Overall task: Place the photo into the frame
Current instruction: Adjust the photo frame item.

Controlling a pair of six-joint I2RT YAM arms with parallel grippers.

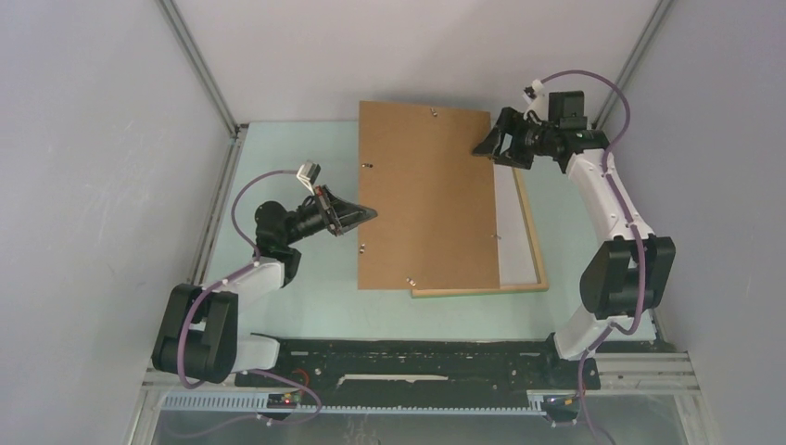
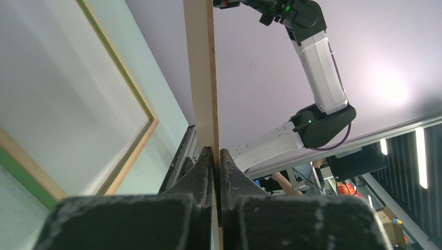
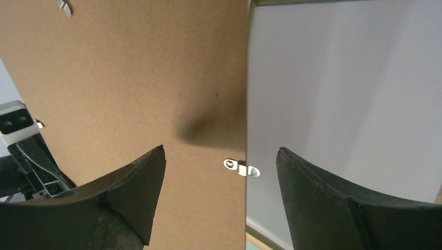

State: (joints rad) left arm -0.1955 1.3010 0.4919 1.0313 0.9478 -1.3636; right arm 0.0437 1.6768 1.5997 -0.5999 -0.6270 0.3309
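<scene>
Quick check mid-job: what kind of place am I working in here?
Probably a lab test cell: plain grey wall panels on aluminium struts box in a pale green table, and the left wrist view shows ceiling strip lights and workshop clutter beyond.

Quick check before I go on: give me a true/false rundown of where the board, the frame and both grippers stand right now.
1. The left gripper is shut on the edge of the backing board. True.
2. The right gripper is clamped on the board. False: its jaws stand open and grip nothing.
3. The board covers the frame completely. False: the frame's right and near rails and a white strip inside it show beyond the board.
4. The board sits offset toward the left arm's side of the frame. True.
5. A blue print lies face up in plain view. False: no blue surface shows in any view.
</scene>
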